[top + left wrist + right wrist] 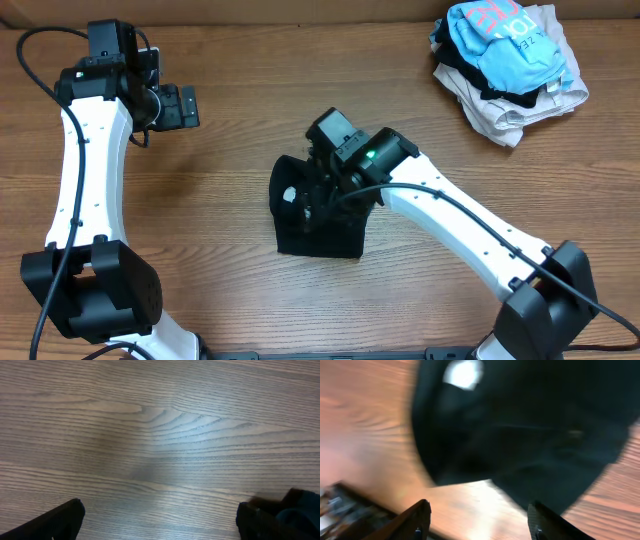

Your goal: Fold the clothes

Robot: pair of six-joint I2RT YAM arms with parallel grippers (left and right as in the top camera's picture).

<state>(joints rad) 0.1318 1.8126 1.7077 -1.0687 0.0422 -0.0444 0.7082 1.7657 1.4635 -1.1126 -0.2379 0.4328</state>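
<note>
1. Starting big: the worktop (pixel 230 300) is plain wood. The job sits in the middle and everything else is out at the edges.
2. The right arm (pixel 470 230) reaches in from the near right corner and leans over the centre, since that's where the work is. The left arm (pixel 85 170) stands off at the far left, I'd guess so it doesn't crowd the other one.
3. The black shirt (pixel 320 235) lies mid-worktop, already gathered into a compact, roughly square bundle and partly hidden under the right wrist. Looks to me like the folding is mostly done, with maybe some tidying left.
4. The pile of other clothes (pixel 510 65), light blue one on top, sits in the far right corner. It's well apart from the shirt, so nothing can get mixed in.
5. The right fingers (pixel 417 517) are spread with nothing between them, hovering over the dark fabric near its edge. That wrist view is blurry, so I can't tell if a tip brushes the cloth.
6. The left fingers (pixel 60 520) are spread wide over bare wood and hold nothing. Basically parked.
7. Smallest bit: the white neck label (pixel 464 372) shows on top of the bundle, so the collar side faces up.
</note>
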